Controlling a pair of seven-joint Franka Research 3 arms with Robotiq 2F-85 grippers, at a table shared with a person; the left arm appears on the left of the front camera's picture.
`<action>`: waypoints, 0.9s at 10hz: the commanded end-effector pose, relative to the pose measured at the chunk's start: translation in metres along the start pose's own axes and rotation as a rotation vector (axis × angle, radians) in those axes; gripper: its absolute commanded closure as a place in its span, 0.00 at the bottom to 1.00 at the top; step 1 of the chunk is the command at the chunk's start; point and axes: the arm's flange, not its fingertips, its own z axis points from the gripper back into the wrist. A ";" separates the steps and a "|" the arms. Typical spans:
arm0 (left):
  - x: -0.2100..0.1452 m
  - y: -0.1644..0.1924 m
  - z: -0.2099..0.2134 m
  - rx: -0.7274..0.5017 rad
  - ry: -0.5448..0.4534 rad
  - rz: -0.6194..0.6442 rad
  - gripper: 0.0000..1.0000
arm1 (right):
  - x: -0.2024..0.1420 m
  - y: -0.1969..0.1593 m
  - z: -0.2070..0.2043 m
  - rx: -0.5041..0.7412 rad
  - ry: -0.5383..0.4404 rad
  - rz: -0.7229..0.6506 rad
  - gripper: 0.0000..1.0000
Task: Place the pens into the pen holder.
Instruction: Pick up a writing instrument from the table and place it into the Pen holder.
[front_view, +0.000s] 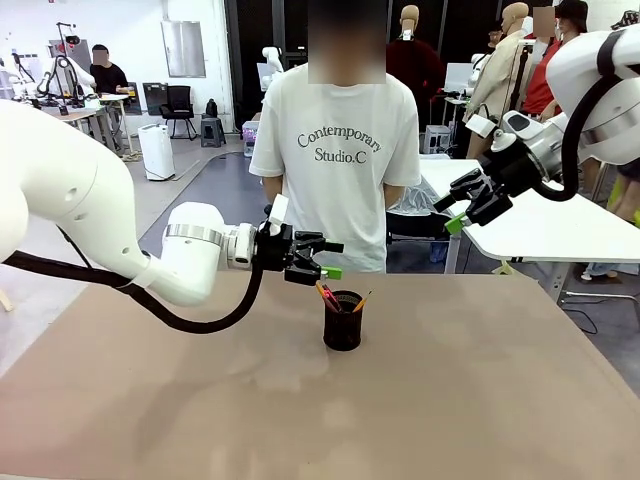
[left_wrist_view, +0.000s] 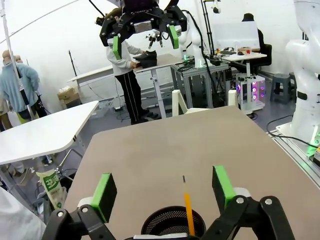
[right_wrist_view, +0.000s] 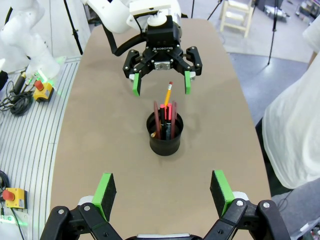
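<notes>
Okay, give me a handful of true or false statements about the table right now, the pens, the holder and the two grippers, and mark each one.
1. The yellow pencil stands inside the pen holder. True.
2. The left gripper is clamped on the pencil. False: its jaws are open, with the pencil free between them in the left wrist view.
3. The red pen lies flat on the table. False: it stands in the holder with other pens.
4. The right gripper is open and holds nothing. True.
5. The pen holder has tipped onto its side. False: it stands upright.
</notes>
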 end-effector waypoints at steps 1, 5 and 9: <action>0.001 0.000 0.000 -0.009 -0.011 0.000 0.00 | 0.002 0.000 0.000 -0.001 0.001 0.003 0.00; 0.024 -0.004 0.047 -0.059 0.167 -0.057 0.00 | 0.002 0.000 0.000 -0.001 0.001 0.003 0.00; 0.071 0.004 0.116 -0.128 0.494 -0.041 0.00 | 0.002 0.000 0.000 -0.001 0.001 0.003 0.00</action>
